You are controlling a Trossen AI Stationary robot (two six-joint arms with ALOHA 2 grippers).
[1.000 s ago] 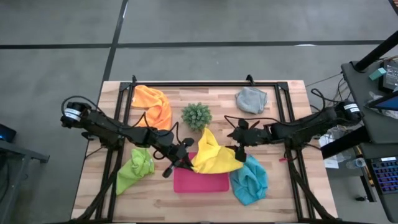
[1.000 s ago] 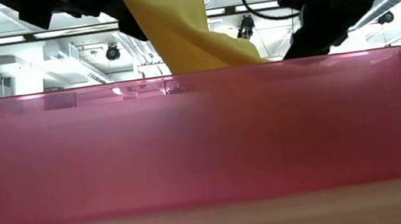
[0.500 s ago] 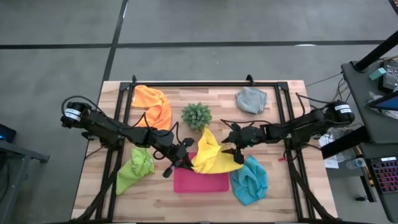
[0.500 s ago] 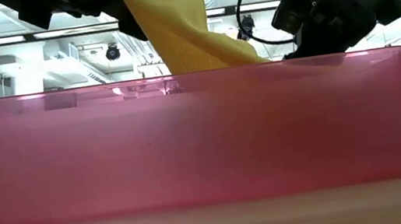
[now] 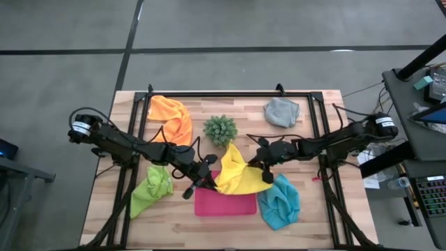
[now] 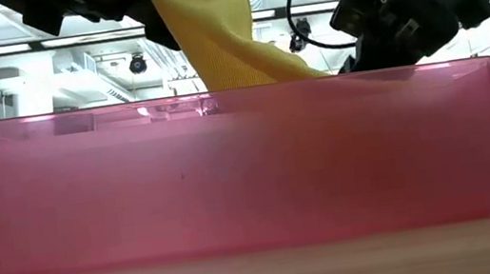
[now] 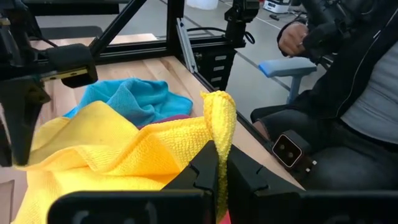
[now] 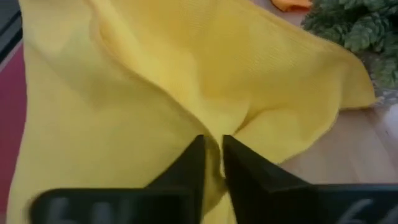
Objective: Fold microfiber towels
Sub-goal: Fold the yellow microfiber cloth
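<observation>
The yellow towel (image 5: 237,176) lies partly over the pink tray (image 5: 224,203), with one corner raised. My left gripper (image 5: 213,183) is shut on that towel at its left side. My right gripper (image 5: 263,167) is shut on its right side. The lime green towel (image 5: 152,188), orange towel (image 5: 173,117), grey towel (image 5: 281,111) and light blue towel (image 5: 280,202) lie crumpled on the table. In the low view the yellow towel (image 6: 212,36) slopes down behind the tray wall (image 6: 230,168). My left gripper pinches a corner of the yellow towel (image 7: 219,134) between its two fingers, coming from the table's left and slanting slightly down. The corner tip sticks out past the fingers. The rest of the towel sags slack toward the tray. My right gripper pinches a ridge of the yellow towel (image 8: 214,127) near its right edge between its two fingers. The fingers come from the table's right, slanting down. One layer or several, I cannot tell. The cloth around the hold lies slack in creases.
A small spiky green plant (image 5: 220,130) stands just beyond the yellow towel. A black frame (image 5: 230,93) runs along the table's far and side edges. A seated person (image 7: 348,93) shows beyond the table's right edge in the left wrist view.
My right gripper has sunk a little toward the yellow towel, tipped further down and shut on the towel's right side. The towel itself has kept its shape.
</observation>
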